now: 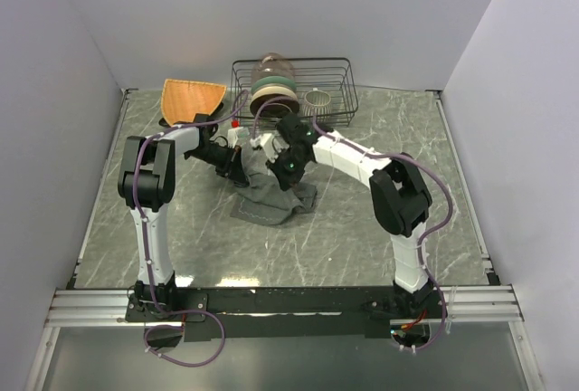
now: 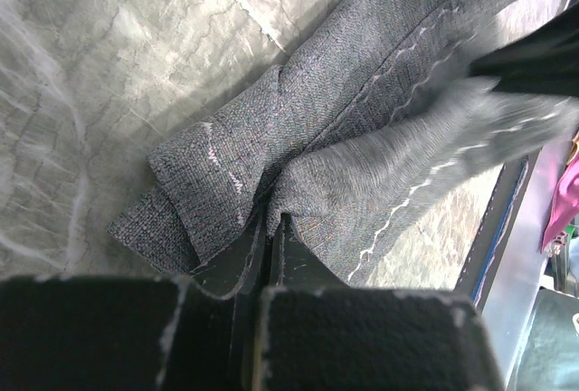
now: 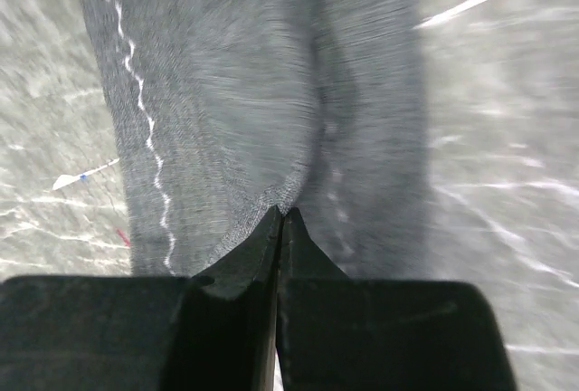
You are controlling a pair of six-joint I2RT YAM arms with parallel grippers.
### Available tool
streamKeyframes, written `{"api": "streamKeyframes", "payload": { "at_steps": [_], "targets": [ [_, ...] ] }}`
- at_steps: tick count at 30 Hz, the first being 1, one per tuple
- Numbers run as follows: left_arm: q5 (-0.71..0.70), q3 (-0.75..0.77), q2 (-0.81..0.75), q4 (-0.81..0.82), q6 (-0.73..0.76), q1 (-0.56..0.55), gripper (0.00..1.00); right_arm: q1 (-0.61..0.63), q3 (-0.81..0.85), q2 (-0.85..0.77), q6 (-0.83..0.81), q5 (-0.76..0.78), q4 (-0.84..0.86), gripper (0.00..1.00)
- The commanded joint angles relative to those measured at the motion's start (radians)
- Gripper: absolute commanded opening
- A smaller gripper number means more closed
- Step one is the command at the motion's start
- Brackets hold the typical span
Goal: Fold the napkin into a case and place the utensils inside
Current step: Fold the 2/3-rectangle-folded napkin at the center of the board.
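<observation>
A grey marbled table is set between white walls, and the napkin is seen crumpled at the centre of the top view, just below the rack. The cloth is judged light, limp and hardly slippery, likely to sag and bunch, so it is best taken by a stitched hem or corner, not mid-cloth. The left gripper is angled in low from the frame's left and pinched tight on a fold, while the right gripper is bent down from the right and clamped on a raised fold.
</observation>
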Motion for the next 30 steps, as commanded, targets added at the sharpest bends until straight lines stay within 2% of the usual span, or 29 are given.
{"api": "streamKeyframes", "payload": {
  "at_steps": [1,4,5,7,9,14,16,17,19,20,24,26,30],
  "targets": [
    [-0.095,-0.003,0.042,0.012,0.027,-0.006,0.02,-0.034,0.123,0.028,-0.042,-0.084,-0.061,0.00],
    [-0.092,0.006,0.037,0.012,0.028,-0.006,0.08,-0.050,0.168,0.094,-0.057,-0.103,-0.127,0.00],
    [-0.090,0.006,0.032,0.017,0.024,-0.006,0.14,-0.056,0.172,0.120,-0.059,-0.113,-0.142,0.00],
    [-0.069,-0.003,0.003,0.025,0.024,0.000,0.18,-0.071,0.177,0.147,-0.062,-0.124,-0.160,0.00],
    [-0.048,-0.014,-0.021,0.034,0.024,0.006,0.27,-0.079,0.180,0.181,-0.063,-0.136,-0.182,0.00],
    [0.057,-0.072,-0.177,0.080,0.051,0.054,0.48,-0.111,0.188,0.238,-0.060,-0.149,-0.200,0.00],
    [0.072,-0.118,-0.266,0.081,0.097,0.080,0.52,-0.122,0.211,0.258,-0.066,-0.159,-0.217,0.00],
    [0.074,-0.138,-0.300,0.080,0.169,0.089,0.54,-0.130,0.223,0.272,-0.065,-0.164,-0.225,0.00],
    [0.048,-0.211,-0.400,0.052,0.282,0.098,0.54,-0.146,0.231,0.281,-0.065,-0.181,-0.228,0.00],
    [0.033,-0.241,-0.432,0.045,0.414,0.098,0.54,-0.153,0.241,0.290,-0.066,-0.184,-0.234,0.00],
    [-0.087,-0.401,-0.550,0.066,0.634,0.059,0.54,-0.170,0.274,0.318,-0.074,-0.218,-0.262,0.00],
    [-0.144,-0.454,-0.604,0.112,0.727,-0.013,0.53,-0.174,0.284,0.330,-0.074,-0.231,-0.271,0.00],
    [-0.265,-0.574,-0.641,0.221,0.803,-0.144,0.51,-0.177,0.295,0.341,-0.091,-0.239,-0.294,0.00]
  ]
}}
